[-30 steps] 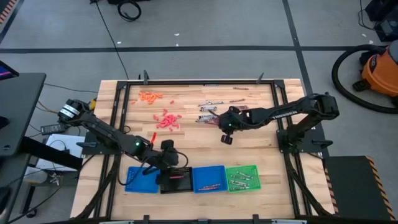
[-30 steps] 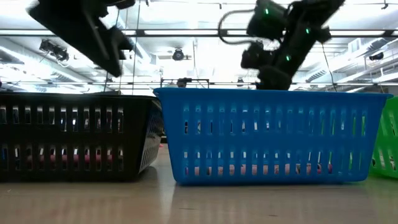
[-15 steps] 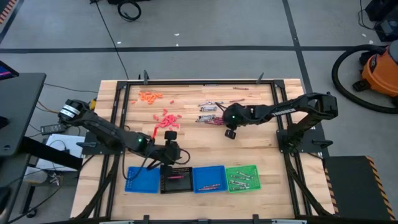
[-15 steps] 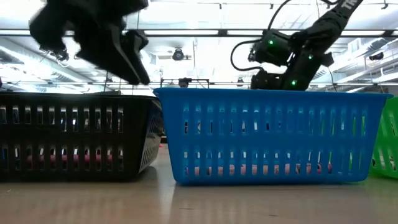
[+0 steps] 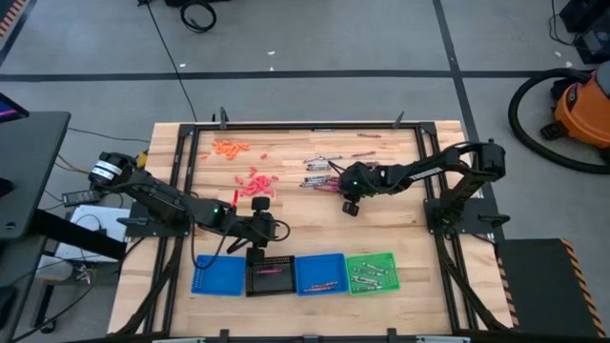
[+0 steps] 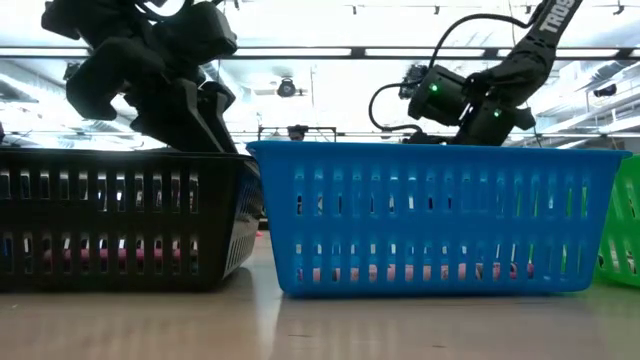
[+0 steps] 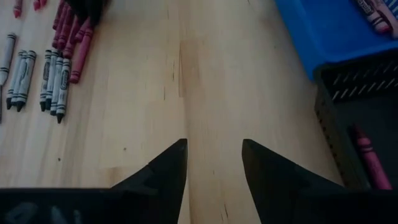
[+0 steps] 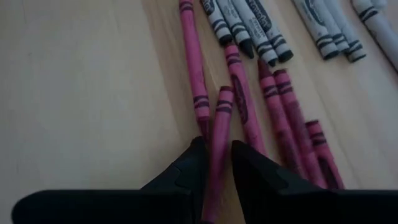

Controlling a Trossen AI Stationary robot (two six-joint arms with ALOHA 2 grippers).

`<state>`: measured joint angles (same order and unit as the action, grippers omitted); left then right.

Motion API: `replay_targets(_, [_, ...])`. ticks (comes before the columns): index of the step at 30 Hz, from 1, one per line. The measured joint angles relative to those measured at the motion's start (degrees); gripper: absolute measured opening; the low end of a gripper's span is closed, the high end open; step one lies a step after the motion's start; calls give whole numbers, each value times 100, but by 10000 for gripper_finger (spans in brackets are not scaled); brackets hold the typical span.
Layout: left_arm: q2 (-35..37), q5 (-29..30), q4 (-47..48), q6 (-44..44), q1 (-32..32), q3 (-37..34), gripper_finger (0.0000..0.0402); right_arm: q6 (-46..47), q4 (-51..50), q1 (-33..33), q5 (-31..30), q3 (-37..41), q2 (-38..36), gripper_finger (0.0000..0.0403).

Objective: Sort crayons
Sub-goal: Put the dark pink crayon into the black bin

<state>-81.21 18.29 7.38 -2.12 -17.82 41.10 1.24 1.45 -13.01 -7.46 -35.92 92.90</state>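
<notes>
Crayons lie in groups on the far half of the table: orange, red, grey and maroon or magenta. My right gripper is low over the magenta group, its fingers slightly open around one magenta crayon. My left gripper hovers open and holds nothing, just beyond the far rim of the black tray, above bare wood. One magenta crayon lies in that tray. My right gripper has its fingertips close along both long sides of a magenta crayon, at its near end. They slant down and lie along the crayon. I cannot tell whether they touch it. The crayon lies flat on the table among the others.
Four trays stand in a row at the near edge: blue, black, blue and green, the last two with crayons inside. In the low view the black and blue trays hide the table behind them. Bare wood lies between crayons and trays.
My left gripper has moved off the black tray toward the far edge and sunk lower. My right gripper has gone down and toward the far edge, onto the magenta crayons, and has dropped behind the blue tray's rim in the low view.
</notes>
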Motion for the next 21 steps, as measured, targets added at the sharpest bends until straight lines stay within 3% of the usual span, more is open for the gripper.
replay_targets(8, [0, -8, -17, -3, 0, 0, 164, -38, -523, 89, -41, -3, -94, 78])
replay_targets(16, [0, -10, -31, -14, 11, 0, 164, 24, -562, 85, 44, 0, -101, 9])
replay_targets(21, [0, -1, -34, -12, 11, 0, 164, 43, -676, 87, 4, -123, -81, 6])
